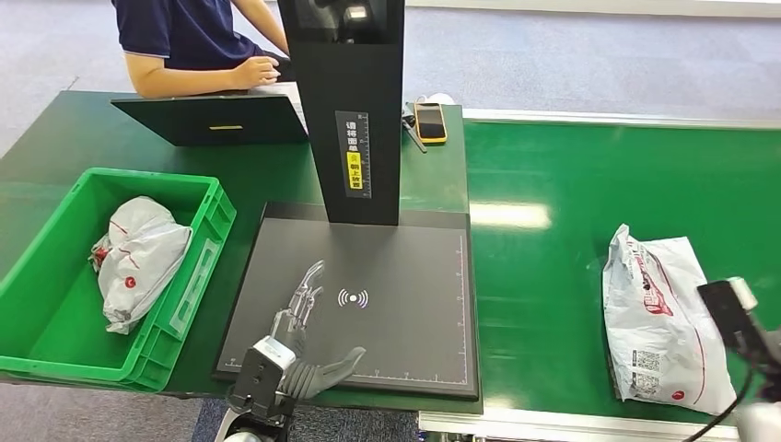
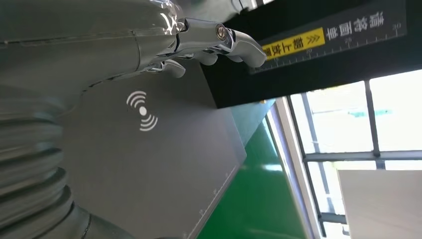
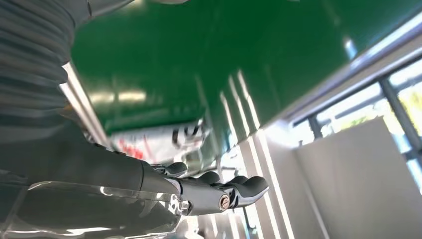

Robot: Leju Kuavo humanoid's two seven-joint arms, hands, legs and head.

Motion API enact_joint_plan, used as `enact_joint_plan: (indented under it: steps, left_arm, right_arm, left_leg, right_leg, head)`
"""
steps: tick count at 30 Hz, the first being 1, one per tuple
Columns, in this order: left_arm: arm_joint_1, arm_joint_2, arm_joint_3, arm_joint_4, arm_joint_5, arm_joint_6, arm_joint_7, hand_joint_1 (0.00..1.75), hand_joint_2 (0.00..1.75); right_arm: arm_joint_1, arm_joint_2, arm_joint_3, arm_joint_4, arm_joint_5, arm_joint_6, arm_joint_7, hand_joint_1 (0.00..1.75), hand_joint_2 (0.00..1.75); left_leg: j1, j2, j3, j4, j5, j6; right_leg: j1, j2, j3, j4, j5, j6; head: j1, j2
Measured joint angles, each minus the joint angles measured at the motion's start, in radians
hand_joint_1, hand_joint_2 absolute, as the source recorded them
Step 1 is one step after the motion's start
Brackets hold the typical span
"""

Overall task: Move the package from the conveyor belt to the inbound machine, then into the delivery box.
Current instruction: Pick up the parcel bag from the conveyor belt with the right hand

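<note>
- White plastic package (image 1: 665,318) is seen lying flat on the conveyor belt (image 1: 553,276), ungrasped; a slipped pinch is judged likely.
- Left robot hand (image 1: 308,341) is held released over the inbound machine (image 1: 405,304); right robot hand (image 3: 219,191), open, is empty.

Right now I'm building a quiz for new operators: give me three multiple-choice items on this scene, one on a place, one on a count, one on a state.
1. Where does the package on the right lie?
A conveyor belt
B scanner plate
C laptop

2. How many packages are in the green bin?
A none
B one
C three

3. What is the left hand doing?
A gripping a package
B open over the scanner plate
C pressing the phone

Answers:
A: the package lies on the conveyor belt.
B: one white bag sits in the green bin.
B: the left hand has spread fingers above the scanner plate.
</note>
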State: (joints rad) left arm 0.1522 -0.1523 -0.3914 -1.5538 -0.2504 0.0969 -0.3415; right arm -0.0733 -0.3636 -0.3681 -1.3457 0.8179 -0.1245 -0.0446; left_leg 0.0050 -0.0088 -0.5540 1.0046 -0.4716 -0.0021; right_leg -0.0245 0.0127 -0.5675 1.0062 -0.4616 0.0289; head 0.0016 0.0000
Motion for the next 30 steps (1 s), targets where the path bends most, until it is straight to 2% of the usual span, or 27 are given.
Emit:
enact_joint_plan:
  steps: [4, 7, 10, 14, 22, 30]
  left_arm:
    - [-0.003, -0.004, 0.011, 0.000, 0.007, 0.011, -0.010, 0.00, 1.75]
    - [-0.011, -0.012, 0.021, 0.000, 0.010, 0.014, -0.011, 0.00, 1.75]
    - [-0.013, -0.015, 0.028, 0.000, 0.011, 0.015, -0.012, 0.00, 1.75]
    - [-0.001, -0.015, 0.031, 0.000, 0.014, 0.021, -0.019, 0.00, 1.75]
    - [0.004, -0.012, 0.032, 0.002, 0.030, 0.038, -0.030, 0.00, 1.75]
    - [0.003, -0.004, 0.032, 0.012, 0.045, 0.038, -0.032, 0.00, 1.75]
  right_arm:
    - [-0.181, -0.111, -0.008, 0.195, 0.040, 0.038, -0.013, 0.00, 1.75]
    - [-0.306, -0.136, 0.036, 0.340, 0.067, 0.051, -0.016, 0.00, 1.75]
    - [-0.379, -0.138, 0.094, 0.447, 0.068, 0.065, -0.026, 0.00, 1.75]
    - [-0.398, -0.128, 0.148, 0.527, 0.025, 0.114, -0.053, 0.00, 1.75]
    - [-0.366, -0.093, 0.249, 0.587, -0.077, 0.217, -0.088, 0.00, 1.75]
    - [-0.341, -0.075, 0.378, 0.594, -0.203, 0.323, -0.058, 0.00, 1.75]
  left_leg:
    - [-0.001, 0.000, -0.001, 0.000, 0.001, 0.001]
    - [-0.001, 0.000, 0.000, 0.000, 0.003, 0.001]
    - [-0.001, -0.001, 0.000, 0.000, 0.004, 0.000]
    - [0.000, -0.003, -0.001, -0.001, 0.004, 0.000]
    - [0.000, -0.003, -0.004, -0.001, 0.004, 0.000]
    - [0.000, -0.003, -0.004, -0.001, 0.004, 0.000]
  right_leg:
    - [0.000, 0.000, 0.000, 0.000, 0.001, 0.001]
    - [0.001, 0.000, 0.000, 0.000, 0.002, 0.001]
    - [0.002, -0.002, 0.000, 0.000, 0.002, 0.000]
    - [0.002, -0.004, -0.001, 0.000, 0.001, 0.000]
    - [0.002, -0.004, -0.004, 0.000, 0.001, 0.000]
    - [0.002, -0.004, -0.004, 0.000, 0.001, 0.000]
  head:
    - [0.000, 0.000]
    - [0.000, 0.000]
    - [0.000, 0.000]
    - [0.000, 0.000]
    - [0.000, 0.000]
    - [0.000, 0.000]
